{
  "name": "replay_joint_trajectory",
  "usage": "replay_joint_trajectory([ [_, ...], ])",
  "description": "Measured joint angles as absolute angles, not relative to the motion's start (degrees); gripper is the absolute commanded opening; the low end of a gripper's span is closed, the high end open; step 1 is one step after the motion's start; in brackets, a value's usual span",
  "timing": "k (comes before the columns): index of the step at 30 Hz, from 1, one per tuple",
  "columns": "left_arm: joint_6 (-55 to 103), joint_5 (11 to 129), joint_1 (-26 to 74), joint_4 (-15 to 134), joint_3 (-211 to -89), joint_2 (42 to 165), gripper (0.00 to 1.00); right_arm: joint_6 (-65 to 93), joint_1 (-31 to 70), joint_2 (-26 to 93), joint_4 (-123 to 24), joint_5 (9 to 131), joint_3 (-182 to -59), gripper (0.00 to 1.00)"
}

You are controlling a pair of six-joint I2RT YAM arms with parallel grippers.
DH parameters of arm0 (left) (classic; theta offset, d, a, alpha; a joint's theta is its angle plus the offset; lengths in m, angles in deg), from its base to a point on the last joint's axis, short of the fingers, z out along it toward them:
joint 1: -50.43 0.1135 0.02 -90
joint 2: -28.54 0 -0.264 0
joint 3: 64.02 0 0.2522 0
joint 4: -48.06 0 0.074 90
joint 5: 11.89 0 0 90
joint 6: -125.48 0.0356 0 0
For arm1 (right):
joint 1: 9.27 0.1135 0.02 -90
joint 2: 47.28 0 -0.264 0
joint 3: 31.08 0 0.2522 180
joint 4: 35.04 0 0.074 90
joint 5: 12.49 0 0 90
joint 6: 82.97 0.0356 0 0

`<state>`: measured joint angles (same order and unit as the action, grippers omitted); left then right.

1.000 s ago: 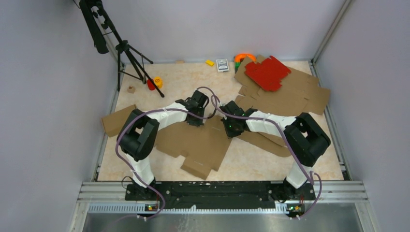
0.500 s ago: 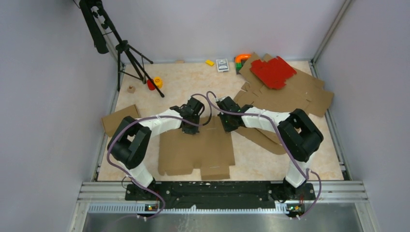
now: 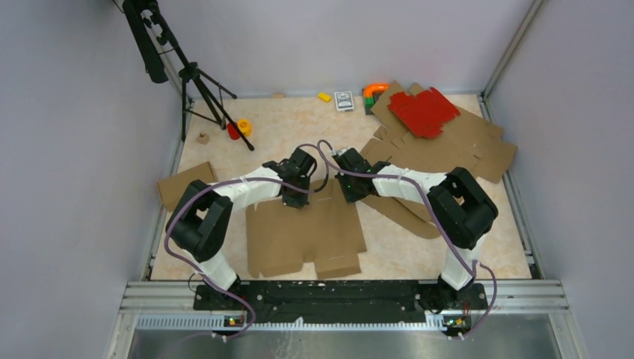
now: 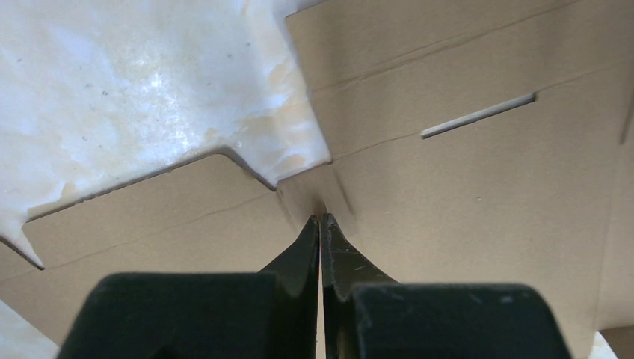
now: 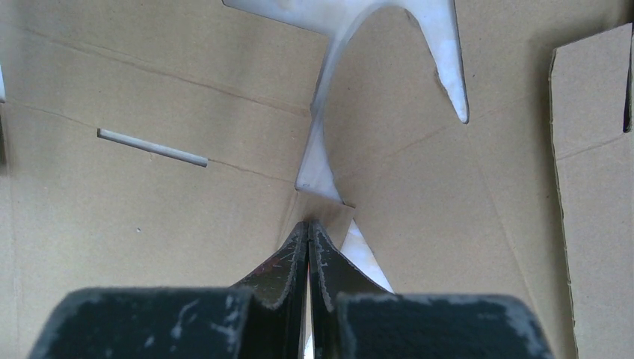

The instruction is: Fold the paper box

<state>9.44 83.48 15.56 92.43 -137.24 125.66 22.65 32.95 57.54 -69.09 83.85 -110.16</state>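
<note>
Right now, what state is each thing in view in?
paper box, unfolded, lying flat on the table.
left gripper, jaws shut, tips on the paper box.
right gripper, jaws shut, tips on the paper box.
red cardboard sheet, flat on the brown cardboard pile.
tripod, standing upright.

The left claw [image 4: 321,221], fingers together, seems to touch the paper box [image 4: 463,202] near its edge. A narrow slot [image 4: 478,116] lies beyond.
</note>
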Motion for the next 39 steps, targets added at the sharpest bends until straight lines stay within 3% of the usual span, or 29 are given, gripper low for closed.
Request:
replay_joint_trajectory([
  [32,8.6,79.0,17.4,87.3,-135.0,125.3,0.01,26.0,33.0,57.3,-71.1,83.8,-110.7,0.02],
  [36,9.0,79.2,17.4,88.9,-135.6,123.8,0.13,26.8,33.1,55.6,-73.6,83.7,-110.7,0.18],
  [39,9.4,80.1,17.4,90.9,-135.6,118.9,0.31,27.2,33.1,52.6,-74.8,83.7,-110.7,0.28],
])
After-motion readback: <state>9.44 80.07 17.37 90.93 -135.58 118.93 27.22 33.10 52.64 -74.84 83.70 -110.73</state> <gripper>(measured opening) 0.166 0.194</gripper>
